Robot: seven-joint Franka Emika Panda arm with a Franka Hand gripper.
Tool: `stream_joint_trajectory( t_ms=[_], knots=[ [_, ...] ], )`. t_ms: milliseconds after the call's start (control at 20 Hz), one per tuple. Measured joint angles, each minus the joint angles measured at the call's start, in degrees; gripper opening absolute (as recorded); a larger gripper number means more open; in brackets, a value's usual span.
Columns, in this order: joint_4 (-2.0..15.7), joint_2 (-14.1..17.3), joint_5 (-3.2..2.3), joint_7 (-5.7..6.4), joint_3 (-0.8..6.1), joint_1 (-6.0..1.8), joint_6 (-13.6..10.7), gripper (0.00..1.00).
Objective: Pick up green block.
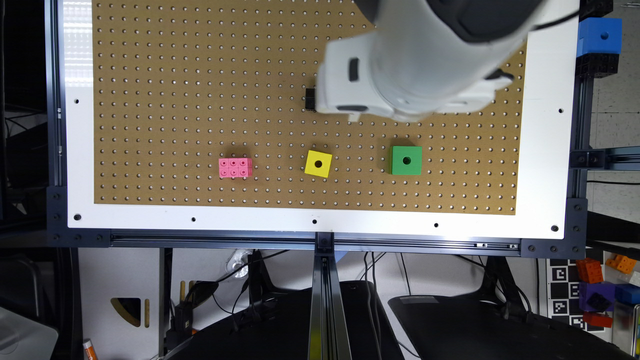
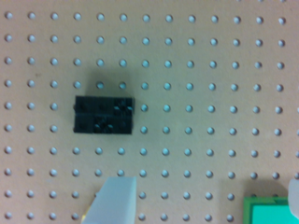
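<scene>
The robot's claw [image 2: 203, 198] hangs wide open and empty above the pegboard table [image 1: 200, 75], one pale fingertip [image 2: 114, 200] in plain sight in the wrist view and the edge of the other just visible at the frame's border. A corner of the green block [image 2: 268, 212] shows between the two fingertips, closer to the second one, and nothing is gripped. Also in the wrist view, a black studded brick [image 2: 104, 115] lies flat on the board, well apart from the green corner.

In the exterior view the white arm [image 1: 415, 65] reaches in over the table's far side, toward its corner at the exterior view's right, blurred and covering most of the black brick, of which only a dark end pokes out beside the white housing. The green block [image 1: 405, 160], its dark round hole facing up, sits on the board just nearer the table's front edge than the arm. A yellow cube [image 1: 318, 163], slightly turned, rests toward the exterior view's left of it, apart from it, and a pink studded brick [image 1: 235, 167] lies further that way. All three stand in a loose row along the front part of the board, none touching another.
</scene>
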Motion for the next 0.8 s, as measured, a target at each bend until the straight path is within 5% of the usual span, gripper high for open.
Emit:
stream_joint_trajectory(
  t_ms=[400,800],
  knots=[
    [3.97,2.9,-0.02,1.51,1.82,0.02,0.0,1.00],
    [7.48,6.0,-0.53,2.26,2.30,0.21,-0.1,1.00]
  ],
)
